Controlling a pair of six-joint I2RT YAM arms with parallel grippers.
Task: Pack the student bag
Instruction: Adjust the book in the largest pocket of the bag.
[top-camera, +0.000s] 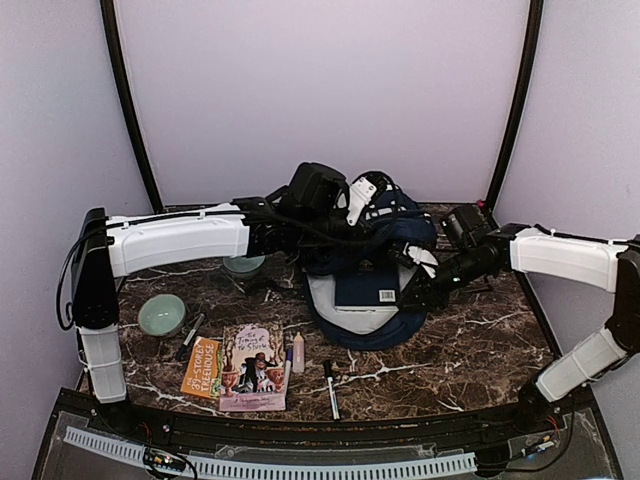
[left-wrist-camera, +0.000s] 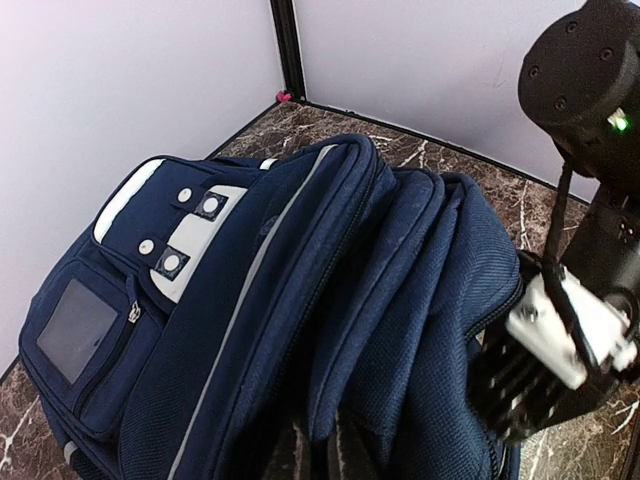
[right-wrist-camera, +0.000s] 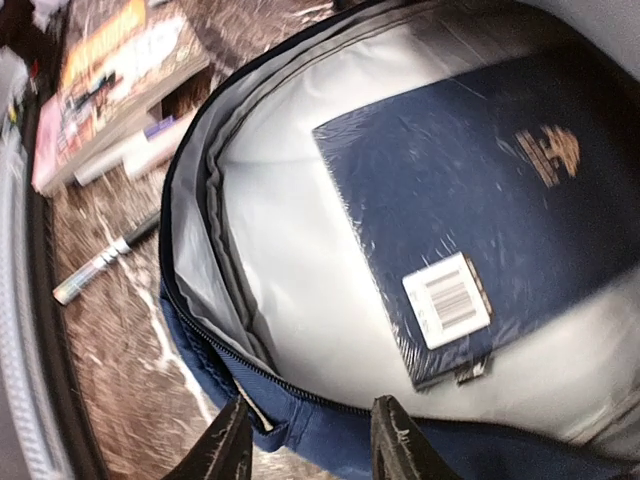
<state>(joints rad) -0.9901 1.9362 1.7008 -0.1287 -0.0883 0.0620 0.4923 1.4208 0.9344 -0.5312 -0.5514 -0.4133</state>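
Nearest, two books (top-camera: 240, 372) and a marker (top-camera: 331, 390) are noted unpacked on the bench (top-camera: 470, 350). Beyond, the student bag (top-camera: 365, 338) lies open mid-bench, a blue notebook (top-camera: 366, 283) lodged inside. The right gripper (right-wrist-camera: 312, 448) is held apart at its rim. Farther back, the flap seems propped by the left gripper (top-camera: 352, 203), closed on it. Loading is judged part-done; a book must be fetched next.
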